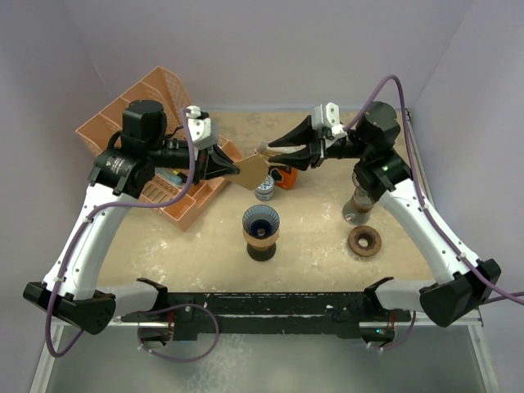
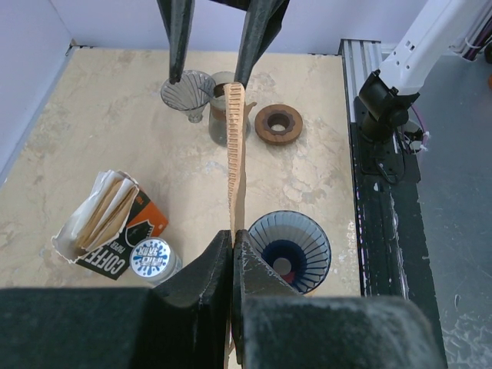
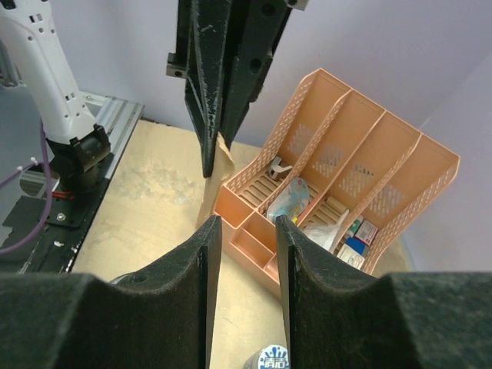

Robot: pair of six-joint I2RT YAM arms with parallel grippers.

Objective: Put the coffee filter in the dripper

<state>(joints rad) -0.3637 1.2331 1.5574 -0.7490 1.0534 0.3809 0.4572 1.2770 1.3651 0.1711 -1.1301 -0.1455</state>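
Left hand [image 1: 232, 167] clamps the flat coffee filter [image 1: 252, 172] in midair, offering its free edge to the right hand [image 1: 268, 152], jaws parted, likely to spread it open for the nearby dripper [image 1: 261, 221].

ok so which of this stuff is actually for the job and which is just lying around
For the job:
- paper filter, held in the left gripper
- blue dripper
- right gripper, open

Lying about:
- filter pack
- small tin
- wooden ring
- glass cone
- orange tray
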